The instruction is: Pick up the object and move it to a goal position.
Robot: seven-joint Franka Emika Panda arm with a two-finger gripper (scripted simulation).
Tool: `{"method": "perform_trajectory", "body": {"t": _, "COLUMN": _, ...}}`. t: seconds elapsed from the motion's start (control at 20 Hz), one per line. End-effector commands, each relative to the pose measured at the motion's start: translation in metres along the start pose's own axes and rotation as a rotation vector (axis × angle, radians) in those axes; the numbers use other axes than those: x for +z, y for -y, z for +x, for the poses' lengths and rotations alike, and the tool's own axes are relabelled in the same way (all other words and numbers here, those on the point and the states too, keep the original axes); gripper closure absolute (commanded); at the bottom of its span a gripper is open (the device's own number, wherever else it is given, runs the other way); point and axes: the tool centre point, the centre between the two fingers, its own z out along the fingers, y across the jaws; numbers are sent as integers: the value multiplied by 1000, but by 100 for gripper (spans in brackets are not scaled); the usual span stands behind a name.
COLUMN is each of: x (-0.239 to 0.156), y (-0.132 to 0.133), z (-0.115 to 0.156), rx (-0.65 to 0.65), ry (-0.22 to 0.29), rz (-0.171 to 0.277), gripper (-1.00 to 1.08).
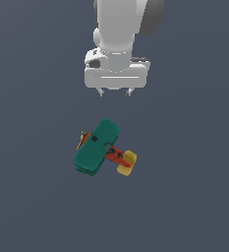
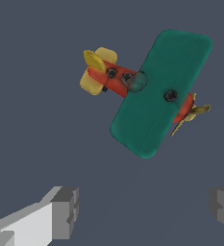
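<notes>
Biplane lies apart from open hand.

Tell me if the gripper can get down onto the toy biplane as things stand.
Probably yes. The gripper is open and apart from the toy biplane, with only bare surface between them in both views. The wide teal wing may suit a grasp less than the narrow fuselage.

I count one small toy biplane with teal-green wings, red-orange fuselage and yellow tail — just the one, lying on one plain grey-blue surface. On it I see one yellow propeller. I count one white robot arm ending in one gripper — with two grey fingertips in the wrist view.
</notes>
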Motion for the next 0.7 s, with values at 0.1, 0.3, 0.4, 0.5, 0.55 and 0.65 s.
{"method": "perform_trajectory", "body": {"t": 0.1, "x": 0, "y": 0, "z": 0, "rx": -1, "ry": 1, "rz": 1, "gripper": -20}}
{"method": "perform_trajectory", "body": {"t": 0.3, "x": -2, "y": 3, "z": -3, "rx": -4, "ry": 5, "rz": 7, "gripper": -20}}
{"method": "perform_trajectory", "body": {"t": 0.4, "x": -1, "y": 3, "z": -4, "rx": -4, "ry": 9, "rz": 13, "gripper": -20}}
{"method": "perform_trajectory", "body": {"t": 0.5, "x": 0, "y": 3, "z": -4, "rx": -2, "ry": 13, "rz": 20, "gripper": -20}}
{"method": "perform_trajectory", "body": {"t": 0.55, "x": 1, "y": 3, "z": -4, "rx": 0, "ry": 16, "rz": 24, "gripper": -20}}
{"method": "perform_trajectory", "body": {"t": 0.65, "x": 3, "y": 3, "z": -4, "rx": 4, "ry": 22, "rz": 34, "gripper": -20}}
